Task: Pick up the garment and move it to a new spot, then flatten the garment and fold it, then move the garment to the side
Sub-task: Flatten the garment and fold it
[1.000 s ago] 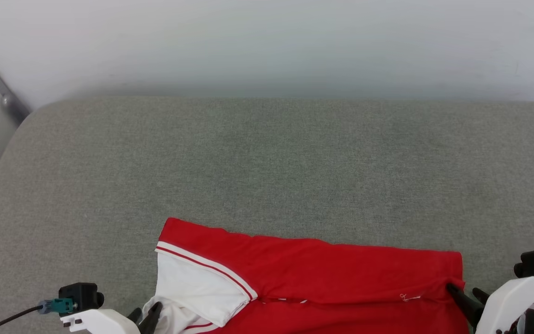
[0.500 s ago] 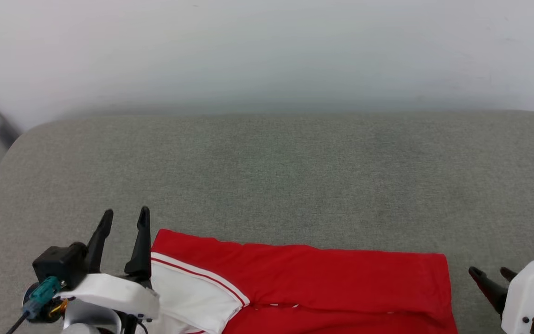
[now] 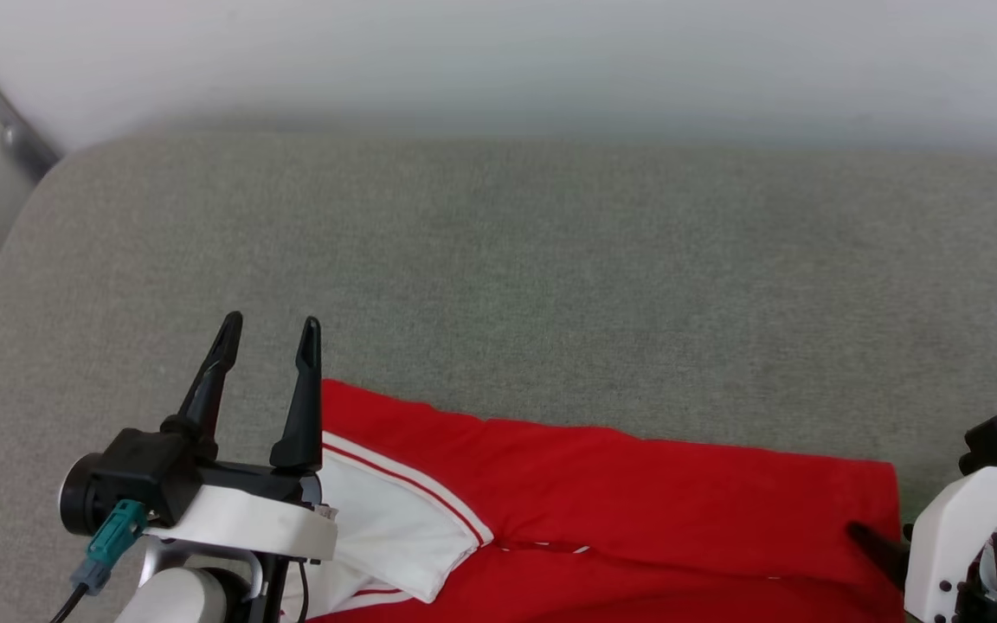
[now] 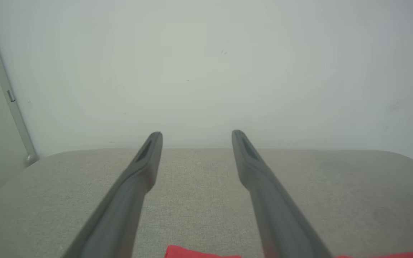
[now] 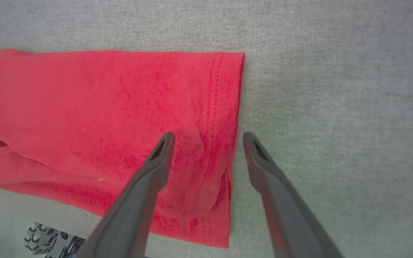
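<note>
Head view. Finds the red jersey shirt (image 3: 637, 502) lying as a long flat band along the near edge of the grey woven cushion (image 3: 550, 260), with its white sleeve (image 3: 377, 519), trimmed in red stripes, turned in at the left end. Probably part-folded already, hence the narrow shape. Shows the left gripper (image 3: 273, 320) poised beside that sleeve end, fingers parted and pointing toward the white wall (image 3: 498, 52). Released and empty, seemingly kept clear so as not to drag the cloth. Catches the right gripper (image 3: 879, 547) low at the shirt's right end, one dark finger against the red fabric.

Left wrist view. Looks along both parted fingers over bare cushion to the wall. Has a sliver of red shirt at the bottom edge, beneath the fingers, so no hold on it here.

Right wrist view. Looks down on the shirt's stitched hem corner. Straddles the side edge with jaws wide, one finger over red cloth and the other over bare cushion, nothing pinched. Cannot tell whether the tips touch the fabric. Suggests a stance for pinching that edge, either for another fold or for the slide to the side. Shows small ripples near the hem, likely worth smoothing first.
</note>
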